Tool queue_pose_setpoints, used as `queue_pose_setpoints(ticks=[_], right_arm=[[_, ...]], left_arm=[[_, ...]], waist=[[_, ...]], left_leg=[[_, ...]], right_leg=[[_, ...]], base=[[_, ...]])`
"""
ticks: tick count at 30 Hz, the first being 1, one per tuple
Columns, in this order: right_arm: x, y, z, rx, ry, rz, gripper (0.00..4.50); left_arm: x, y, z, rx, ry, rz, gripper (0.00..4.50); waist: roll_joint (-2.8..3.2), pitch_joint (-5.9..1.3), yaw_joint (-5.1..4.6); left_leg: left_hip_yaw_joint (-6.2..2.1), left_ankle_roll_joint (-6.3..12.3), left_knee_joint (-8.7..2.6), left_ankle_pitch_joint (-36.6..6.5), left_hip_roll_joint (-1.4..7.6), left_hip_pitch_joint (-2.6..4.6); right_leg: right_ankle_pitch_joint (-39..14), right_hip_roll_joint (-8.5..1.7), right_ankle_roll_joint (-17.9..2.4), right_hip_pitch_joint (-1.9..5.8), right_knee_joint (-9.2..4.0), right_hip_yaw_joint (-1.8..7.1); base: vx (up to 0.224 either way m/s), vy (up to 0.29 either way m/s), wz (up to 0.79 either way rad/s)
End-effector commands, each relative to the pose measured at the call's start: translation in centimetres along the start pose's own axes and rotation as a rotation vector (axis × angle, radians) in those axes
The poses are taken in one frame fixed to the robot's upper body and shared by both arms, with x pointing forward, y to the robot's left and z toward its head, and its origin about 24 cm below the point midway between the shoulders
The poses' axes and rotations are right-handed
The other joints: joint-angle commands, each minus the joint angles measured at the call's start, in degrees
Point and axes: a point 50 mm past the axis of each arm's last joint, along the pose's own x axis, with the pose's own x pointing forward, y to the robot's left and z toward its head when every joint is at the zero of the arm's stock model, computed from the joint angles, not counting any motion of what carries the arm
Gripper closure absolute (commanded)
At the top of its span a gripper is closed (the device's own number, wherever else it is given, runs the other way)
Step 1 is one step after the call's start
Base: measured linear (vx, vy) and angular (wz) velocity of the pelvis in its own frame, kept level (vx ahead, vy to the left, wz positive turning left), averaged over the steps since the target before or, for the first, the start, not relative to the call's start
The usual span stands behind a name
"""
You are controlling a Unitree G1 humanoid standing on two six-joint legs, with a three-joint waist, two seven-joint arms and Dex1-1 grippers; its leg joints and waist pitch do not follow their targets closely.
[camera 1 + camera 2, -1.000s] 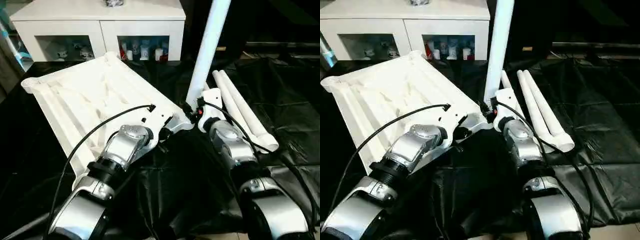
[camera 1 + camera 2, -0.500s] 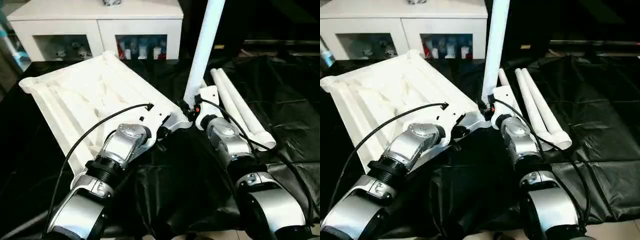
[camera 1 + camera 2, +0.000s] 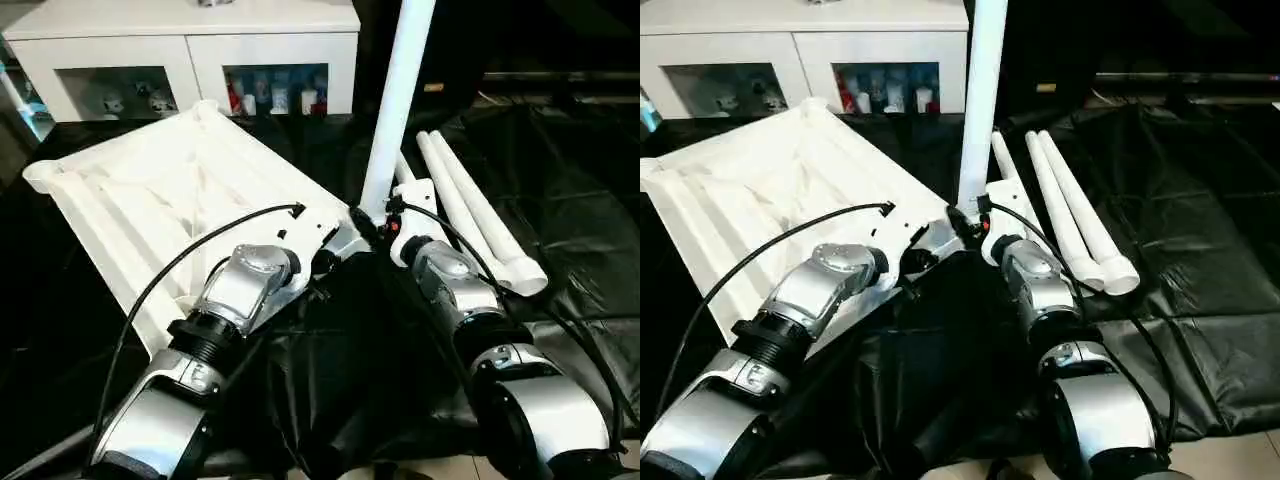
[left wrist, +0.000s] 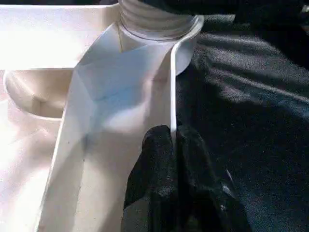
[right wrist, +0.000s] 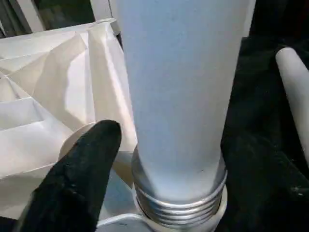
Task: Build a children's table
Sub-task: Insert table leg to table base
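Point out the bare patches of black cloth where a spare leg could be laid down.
Free: the black cloth right of the loose legs, and the strip between tabletop and cabinet. Crowded: the near corner, where both claws, left and right, flank the upright leg.

Tabletop [image 3: 170,215] lies underside up on the left, ribs and rim walls breaking up its surface. Upright leg [image 3: 395,110] in the near corner socket blocks the middle. Left gripper [image 4: 173,159] is clamped on the rim just beside that socket. Right gripper [image 5: 159,164] straddles the leg base, fingers apart. Loose legs [image 3: 475,215] lie on the black sheet [image 3: 580,220] right of the leg. Open sheet further right. Cabinet [image 3: 190,45] closes off the far side.
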Motion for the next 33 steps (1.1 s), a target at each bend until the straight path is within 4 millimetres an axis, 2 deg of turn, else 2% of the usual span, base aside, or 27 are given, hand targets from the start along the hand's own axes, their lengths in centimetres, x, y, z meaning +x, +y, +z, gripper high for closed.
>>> queue_pose_setpoints(ticks=[1, 2, 3, 5, 6, 7, 8, 11, 12, 15, 17, 21, 22, 23, 25, 26, 27, 28, 29, 30, 31, 32, 33], right_arm=[[-0.3, 1.0, -2.7, 0.043, 0.110, 0.036, 0.53], [-0.3, 0.9, -2.5, 0.038, 0.103, 0.038, 0.46], [-0.3, 0.9, -2.5, 0.037, 0.099, 0.039, 0.37], [-0.2, 0.8, -2.2, 0.024, 0.090, 0.047, 0.23], [-0.2, 0.8, -2.2, 0.020, 0.090, 0.049, 0.16], [-0.2, 0.8, -2.2, 0.016, 0.089, 0.052, 0.11], [-0.2, 0.8, -2.1, 0.011, 0.089, 0.056, 0.11], [-0.3, 0.7, -2.0, -0.008, 0.090, 0.071, 0.11], [-0.3, 0.6, -2.0, -0.010, 0.089, 0.072, 0.11], [-0.4, 0.5, -1.9, -0.017, 0.083, 0.079, 0.11], [-0.5, 0.3, -1.7, -0.028, 0.070, 0.087, 0.11], [-0.8, -0.3, -1.5, -0.048, 0.061, 0.078, 0.11], [-0.8, -0.6, -1.5, -0.060, 0.062, 0.070, 0.11], [-1.0, -0.8, -1.4, -0.070, 0.061, 0.066, 0.11], [-1.1, -1.0, -1.4, -0.071, 0.058, 0.069, 0.11], [-1.2, -1.0, -1.3, -0.072, 0.055, 0.072, 0.11], [-1.2, -1.1, -1.2, -0.077, 0.045, 0.080, 0.11], [-1.4, -1.2, -1.0, -0.084, 0.029, 0.100, 0.11], [-1.5, -1.3, -0.8, -0.088, 0.021, 0.117, 0.11], [-1.6, -1.3, -0.7, -0.093, 0.011, 0.137, 0.11], [-1.8, -1.3, -0.5, -0.099, 0.004, 0.159, 0.11], [-1.9, -1.3, -0.4, -0.109, -0.001, 0.173, 0.11], [-1.9, -1.3, -0.4, -0.109, -0.001, 0.173, 0.11]], left_arm=[[0.0, -0.5, 1.8, 0.053, -0.064, -0.026, 4.50], [-0.1, -0.4, 1.8, 0.054, -0.064, -0.025, 4.50], [-0.1, -0.4, 1.8, 0.054, -0.064, -0.025, 4.50], [-0.2, -0.3, 1.7, 0.058, -0.065, -0.027, 4.50], [-0.2, -0.3, 1.7, 0.059, -0.065, -0.028, 4.50], [-0.2, -0.3, 1.7, 0.060, -0.066, -0.029, 4.50], [-0.3, -0.3, 1.7, 0.062, -0.067, -0.031, 4.50], [-0.4, -0.3, 1.6, 0.075, -0.076, -0.042, 4.50], [-0.5, -0.3, 1.5, 0.076, -0.076, -0.044, 4.50], [-0.6, -0.3, 1.3, 0.082, -0.078, -0.055, 4.50], [-0.9, -0.3, 1.0, 0.085, -0.076, -0.068, 4.50], [-1.2, -0.3, 0.5, 0.088, -0.073, -0.076, 4.50], [-1.2, -0.3, 0.4, 0.090, -0.073, -0.078, 4.50], [-1.4, -0.3, 0.2, 0.092, -0.073, -0.083, 4.50], [-1.4, -0.3, 0.1, 0.093, -0.074, -0.086, 4.50], [-1.5, -0.4, 0.1, 0.094, -0.075, -0.089, 4.50], [-1.6, -0.4, 0.0, 0.095, -0.076, -0.091, 4.50], [-1.8, -0.4, -0.1, 0.099, -0.081, -0.099, 4.50], [-1.9, -0.4, -0.2, 0.101, -0.081, -0.102, 4.50], [-2.0, -0.4, -0.3, 0.103, -0.082, -0.106, 4.50], [-2.1, -0.4, -0.5, 0.104, -0.081, -0.108, 4.50], [-2.2, -0.3, -0.6, 0.105, -0.080, -0.108, 4.50], [-2.2, -0.3, -0.6, 0.105, -0.080, -0.108, 4.50]], waist=[[-0.05, -3.35, 0.03], [-0.19, -3.22, 0.12], [-0.22, -3.39, 0.29], [-0.24, -3.56, 0.51], [-0.43, -3.83, 0.64], [-0.43, -3.83, 0.64], [-0.44, -3.92, 0.88], [-0.47, -3.89, 0.96], [-0.47, -3.95, 0.96], [-0.45, -4.36, 0.95], [-0.41, -4.83, 1.01], [-0.65, -5.01, 1.05], [-0.65, -5.29, 1.14], [-0.71, -5.61, 1.25], [-0.84, -5.81, 1.19], [-0.79, -6.37, 1.30], [-0.85, -7.05, 1.45], [-0.98, -7.19, 1.49], [-0.99, -7.25, 1.69], [-1.16, -7.27, 1.73], [-1.17, -7.05, 1.84], [-1.08, -6.81, 2.09], [-1.08, -6.81, 2.09]], left_leg=[[-3.45, -2.85, -4.58, -28.49, 6.06, 2.10], [-3.36, -2.14, -4.25, -27.08, 5.93, 1.95], [-3.30, -1.60, -3.97, -25.43, 5.96, 2.09], [-3.12, -0.73, -3.83, -22.30, 6.03, 1.86], [-2.93, -0.23, -3.76, -20.45, 6.06, 1.78], [-2.93, -0.23, -3.76, -20.45, 6.06, 1.78], [-2.79, 0.61, -3.51, -18.56, 6.05, 1.77], [-2.78, 0.32, -3.23, -20.21, 6.07, 1.95], [-2.81, 0.29, -3.15, -19.99, 6.08, 1.71], [-2.68, 0.47, -3.09, -17.80, 6.15, 1.43], [-2.34, 1.43, -2.73, -14.91, 6.18, 1.39], [-2.02, 1.74, -2.05, -14.59, 5.91, 1.28], [-1.91, 2.42, -1.77, -12.78, 5.80, 1.26], [-1.70, 4.21, -1.27, -8.45, 5.64, 1.07], [-1.67, 5.68, -0.89, -5.92, 5.55, 0.80], [-1.74, 7.58, -0.41, -1.94, 5.47, 0.51], [-1.75, 10.16, 0.43, 3.51, 5.16, 0.38], [-1.69, 11.66, 0.84, 5.77, 5.04, 0.25], [-1.74, 15.05, 1.69, 8.70, 4.92, -0.37], [-1.76, 15.49, 1.85, 8.56, 4.88, -0.62], [-1.84, 15.78, 1.95, 6.86, 5.04, -1.00], [-1.78, 14.94, 1.80, 3.62, 5.21, -0.86], [-1.78, 14.94, 1.80, 3.62, 5.21, -0.86]], right_leg=[[-18.54, -5.54, -9.45, 0.90, -3.33, 3.26], [-19.67, -5.96, -9.42, 0.92, -3.61, 3.35], [-19.65, -6.13, -9.55, 0.98, -3.68, 3.46], [-17.23, -6.08, -10.28, 1.21, -3.44, 3.54], [-15.53, -5.98, -10.69, 1.43, -3.17, 3.51], [-15.53, -5.98, -10.69, 1.43, -3.17, 3.51], [-15.42, -6.02, -10.95, 1.48, -3.10, 3.50], [-19.79, -5.91, -10.20, 1.08, -3.27, 3.42], [-19.68, -5.97, -10.11, 1.15, -3.13, 3.50], [-15.85, -5.62, -10.76, 1.41, -2.36, 3.41], [-10.79, -5.37, -12.68, 1.52, -1.53, 3.35], [-11.00, -5.36, -13.30, 1.23, -1.26, 3.60], [-9.11, -5.33, -13.77, 1.39, -0.89, 3.60], [-3.86, -5.06, -14.76, 1.46, -0.10, 3.55], [-0.30, -4.85, -15.65, 1.59, 0.70, 3.49], [4.65, -4.78, -16.47, 2.00, 1.70, 3.28], [11.71, -4.60, -17.25, 1.87, 2.75, 3.15], [14.75, -4.45, -17.71, 1.70, 3.15, 3.13], [18.62, -4.39, -18.42, 1.37, 3.87, 3.05], [18.24, -4.46, -18.34, 1.46, 3.94, 2.99], [15.43, -4.59, -18.00, 1.41, 3.79, 2.90], [10.02, -4.67, -17.27, 1.31, 3.16, 2.83], [10.02, -4.67, -17.27, 1.31, 3.16, 2.83]], base=[[0.000, 0.000, 0.00], [0.000, 0.000, 0.00], [0.000, 0.000, 0.00], [0.000, 0.000, 0.00], [0.000, 0.000, 0.00], [0.000, 0.000, 0.00], [0.000, 0.000, 0.00], [0.000, 0.000, 0.00], [0.000, 0.000, 0.00], [0.000, 0.000, 0.00], [0.000, 0.000, 0.00], [0.062, -0.019, 0.06], [0.075, -0.026, 0.10], [0.075, -0.026, 0.10], [0.076, -0.024, 0.08], [0.073, -0.023, 0.05], [0.052, -0.019, 0.02], [0.000, 0.000, 0.00], [0.000, 0.000, 0.00], [0.000, 0.000, 0.00], [0.000, 0.000, 0.00], [0.000, 0.000, 0.00], [0.000, 0.000, 0.00]])
